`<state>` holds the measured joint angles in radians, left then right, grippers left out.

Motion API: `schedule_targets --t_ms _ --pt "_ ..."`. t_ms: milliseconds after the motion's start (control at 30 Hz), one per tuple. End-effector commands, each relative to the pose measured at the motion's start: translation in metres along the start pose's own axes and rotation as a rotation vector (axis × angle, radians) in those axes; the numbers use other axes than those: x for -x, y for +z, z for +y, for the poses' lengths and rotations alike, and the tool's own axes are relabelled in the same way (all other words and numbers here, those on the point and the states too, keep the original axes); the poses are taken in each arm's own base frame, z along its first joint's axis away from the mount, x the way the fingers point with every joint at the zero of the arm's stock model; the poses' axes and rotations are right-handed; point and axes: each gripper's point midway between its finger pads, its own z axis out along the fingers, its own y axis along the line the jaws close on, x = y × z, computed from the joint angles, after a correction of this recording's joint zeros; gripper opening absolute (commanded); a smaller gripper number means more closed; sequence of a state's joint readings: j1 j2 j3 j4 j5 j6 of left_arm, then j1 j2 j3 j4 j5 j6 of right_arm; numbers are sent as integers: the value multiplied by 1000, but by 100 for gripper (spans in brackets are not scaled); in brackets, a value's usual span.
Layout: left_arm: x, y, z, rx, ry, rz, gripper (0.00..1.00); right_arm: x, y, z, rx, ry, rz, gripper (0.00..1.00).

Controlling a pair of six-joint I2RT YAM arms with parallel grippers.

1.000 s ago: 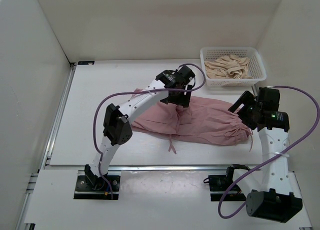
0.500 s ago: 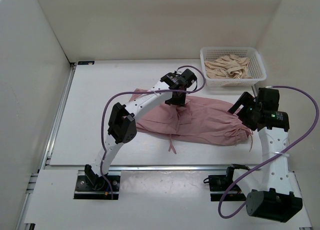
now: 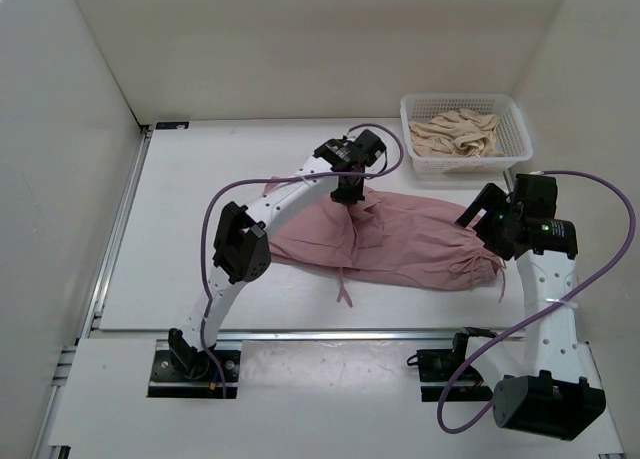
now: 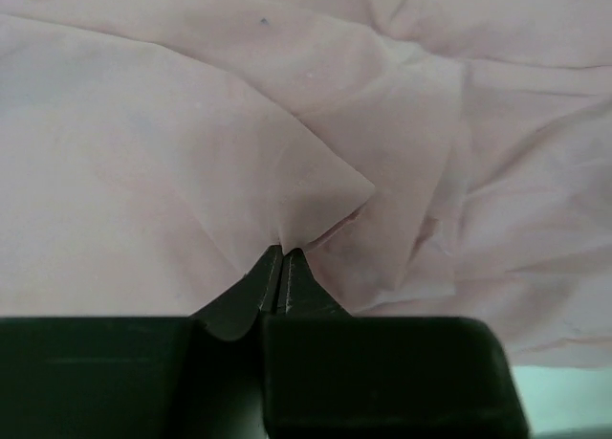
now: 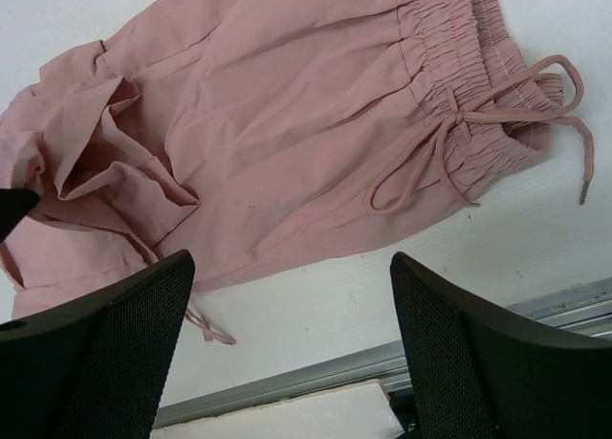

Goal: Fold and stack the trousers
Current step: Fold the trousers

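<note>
Your left gripper [image 4: 280, 252] is clenched on a fold of the trousers [image 3: 400, 241].
Your right gripper [image 5: 290, 259] hangs spread wide over their right, waist end.

One pair of trousers [image 3: 410, 241], one bench [image 3: 190, 219], one white basket [image 3: 521, 151], one heap of beige cloth [image 3: 455, 134]. Two robot arms: left arm [image 3: 285, 201], right arm [image 3: 548, 289]. Two end effectors: left end effector [image 4: 280, 257], right end effector [image 5: 292, 296].
</note>
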<state>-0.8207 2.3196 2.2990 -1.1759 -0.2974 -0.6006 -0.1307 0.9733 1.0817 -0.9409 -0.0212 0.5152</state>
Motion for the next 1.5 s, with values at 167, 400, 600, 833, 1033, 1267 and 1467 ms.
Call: schedule_targets --t_ms 167,400,600,833,1033,1267,1467 --pt "52 -51 -46 -291 -77 -121 10 1 2 -3 -13 -18 9 88" --pt "37 -15 -82 -407 -54 -20 83 0 -2 -3 -5 -19 -7 88" --pt "42 -61 -38 -296 -64 -106 100 -14 5 -9 -13 -16 30 88" --pt "14 -58 -28 -220 -61 -73 100 -14 9 0 30 -8 40 88" --pt "-5 -12 -58 -227 -35 25 100 -10 -1 0 33 -10 13 88" --pt "-13 -27 -41 -30 -78 -75 77 -18 -1 -8 5 -17 24 89" --pt "-23 -44 -20 45 -147 -122 100 -18 -1 -4 26 -18 25 89"
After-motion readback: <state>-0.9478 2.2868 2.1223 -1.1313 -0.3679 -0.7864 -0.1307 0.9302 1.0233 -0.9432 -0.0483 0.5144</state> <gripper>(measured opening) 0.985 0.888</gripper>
